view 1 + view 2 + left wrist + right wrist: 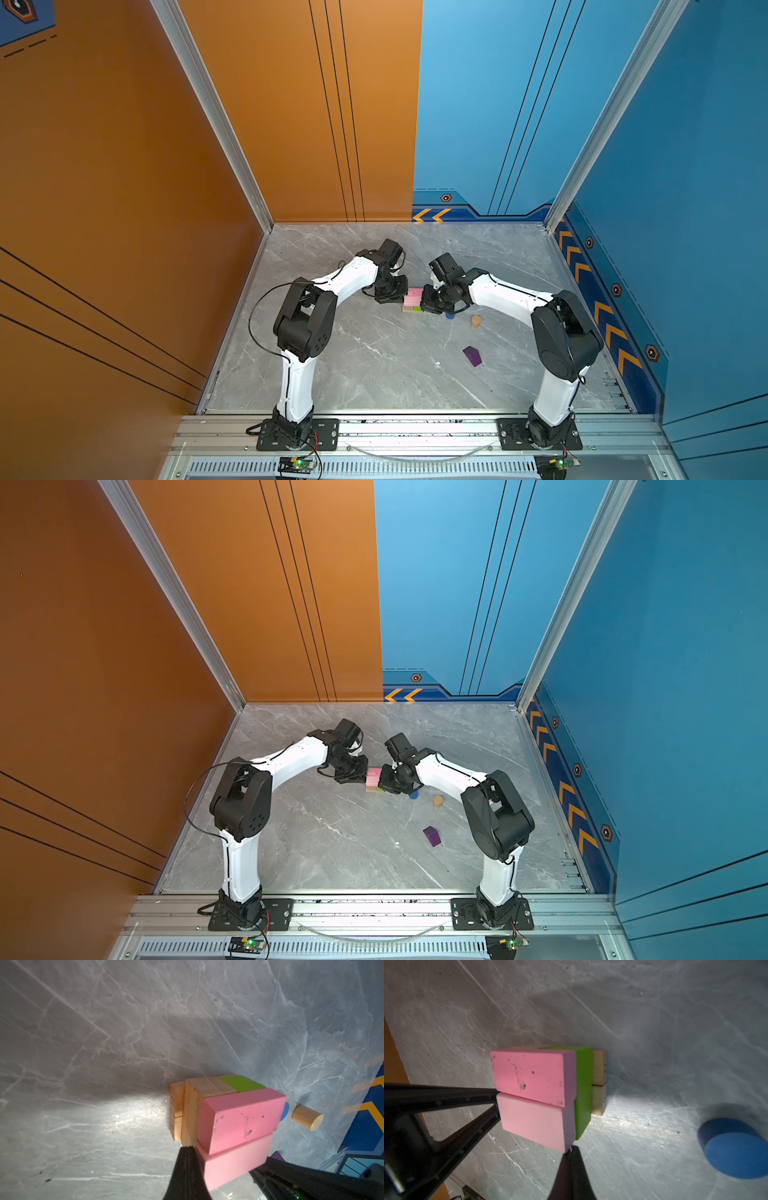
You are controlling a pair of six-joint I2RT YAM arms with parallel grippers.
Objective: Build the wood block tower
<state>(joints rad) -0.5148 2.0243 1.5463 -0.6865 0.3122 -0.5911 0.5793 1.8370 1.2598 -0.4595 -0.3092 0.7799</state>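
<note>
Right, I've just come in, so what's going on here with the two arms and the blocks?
Both arms are at the half-built wood block tower. The left gripper and right gripper, both shut, have their tips against opposite sides of it, apparently squaring it up; neither holds a block. Two pink slabs top a lime-green bar and tan bars. The blue cylinder, tan cylinder and purple peaked block lie loose on the table.

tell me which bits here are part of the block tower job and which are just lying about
Part of the job:
- stack: tan bars, lime-green bar, two pink slabs on top
- blue cylinder, tan cylinder and purple peaked block, loose on the table

Just lying about:
- a small white speck near the purple peaked block
- nothing else loose
</note>
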